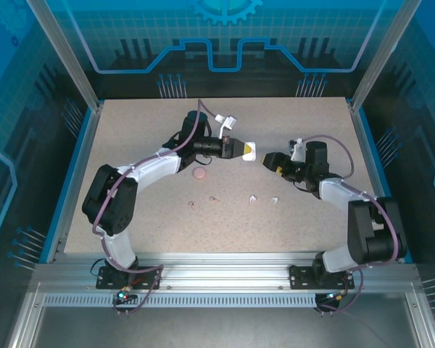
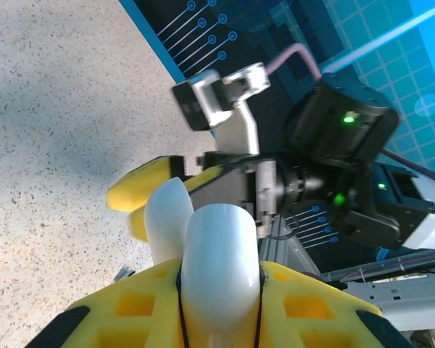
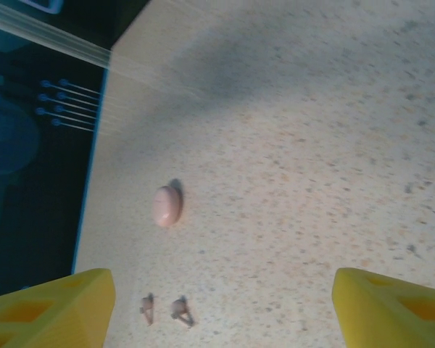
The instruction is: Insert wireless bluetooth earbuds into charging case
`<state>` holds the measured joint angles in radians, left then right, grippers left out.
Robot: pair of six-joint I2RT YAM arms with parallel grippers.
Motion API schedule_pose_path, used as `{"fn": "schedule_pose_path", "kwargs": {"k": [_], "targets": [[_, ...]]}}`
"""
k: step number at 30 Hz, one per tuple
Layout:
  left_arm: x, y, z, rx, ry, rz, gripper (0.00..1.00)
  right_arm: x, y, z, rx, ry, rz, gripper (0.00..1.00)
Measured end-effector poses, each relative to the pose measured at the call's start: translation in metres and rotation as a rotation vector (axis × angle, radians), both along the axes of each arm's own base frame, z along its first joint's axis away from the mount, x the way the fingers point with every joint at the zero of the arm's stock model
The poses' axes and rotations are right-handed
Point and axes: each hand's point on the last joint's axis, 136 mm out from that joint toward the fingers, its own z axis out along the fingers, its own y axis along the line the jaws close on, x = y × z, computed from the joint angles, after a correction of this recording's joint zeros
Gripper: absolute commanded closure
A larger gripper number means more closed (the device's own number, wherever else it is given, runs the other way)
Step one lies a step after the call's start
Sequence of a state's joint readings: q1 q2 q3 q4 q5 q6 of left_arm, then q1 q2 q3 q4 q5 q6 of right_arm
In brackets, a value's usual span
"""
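My left gripper [image 1: 239, 149] is shut on the white charging case [image 1: 249, 151], held above the table's middle. In the left wrist view the case [image 2: 221, 246] stands between the yellow fingers [image 2: 130, 308], and its lid looks raised behind it. My right gripper [image 1: 268, 161] faces the case from the right, a short gap away, and stands open with nothing in it [image 3: 221, 312]. Two white earbuds [image 1: 253, 197] [image 1: 275, 199] and two pinkish earbuds [image 1: 192, 204] [image 1: 214, 198] lie on the table nearer the arms. The pinkish pair [image 3: 146, 307] [image 3: 180, 309] also shows in the right wrist view.
A pink round case [image 1: 200, 173] lies on the table under the left arm; the right wrist view has it [image 3: 166, 206] above the pinkish pair. The speckled table [image 1: 130, 130] has a blue rim and glass walls around it.
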<state>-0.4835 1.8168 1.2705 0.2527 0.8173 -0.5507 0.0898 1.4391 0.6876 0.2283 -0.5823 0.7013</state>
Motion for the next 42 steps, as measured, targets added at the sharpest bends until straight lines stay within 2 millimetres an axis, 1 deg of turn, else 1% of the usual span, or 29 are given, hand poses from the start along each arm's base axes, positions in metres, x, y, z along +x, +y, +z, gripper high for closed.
{"fn": "schedule_pose_path", "kwargs": {"k": [3,5,6,11,15,20,25,32,36,39,42], "targets": [[0.0,0.0,0.0,-0.002,-0.003,0.0,1.0,-0.006,0.004,0.028,0.027,-0.07,0.03,0.24],[0.001,0.0,0.002,-0.006,-0.007,0.001,1.0,-0.01,0.007,0.042,0.044,-0.11,0.052,0.27],[0.001,0.0,0.002,-0.009,-0.006,0.002,1.0,-0.011,0.009,0.047,0.051,-0.121,0.062,0.29],[0.003,-0.001,0.003,-0.031,0.005,0.011,1.0,-0.012,0.014,0.056,0.079,-0.127,0.09,0.39],[0.004,-0.002,0.003,-0.042,0.012,0.016,1.0,-0.007,0.021,0.063,0.088,-0.14,0.105,0.42],[0.003,-0.003,0.002,-0.049,0.011,0.016,1.0,-0.001,0.027,0.065,0.094,-0.141,0.118,0.46],[0.003,-0.004,0.005,-0.058,0.012,0.016,1.0,-0.001,0.032,0.061,0.094,-0.131,0.131,0.47],[0.004,-0.004,0.006,-0.062,0.011,0.017,1.0,-0.002,0.04,0.053,0.097,-0.114,0.153,0.57],[0.004,-0.004,0.004,-0.061,0.015,0.018,1.0,-0.002,0.043,0.051,0.106,-0.111,0.168,0.61],[0.004,-0.004,0.004,-0.06,0.017,0.018,1.0,-0.002,0.045,0.051,0.117,-0.111,0.186,0.66],[0.005,-0.004,0.004,-0.06,0.015,0.022,1.0,-0.002,0.048,0.055,0.123,-0.119,0.204,0.74]]}}
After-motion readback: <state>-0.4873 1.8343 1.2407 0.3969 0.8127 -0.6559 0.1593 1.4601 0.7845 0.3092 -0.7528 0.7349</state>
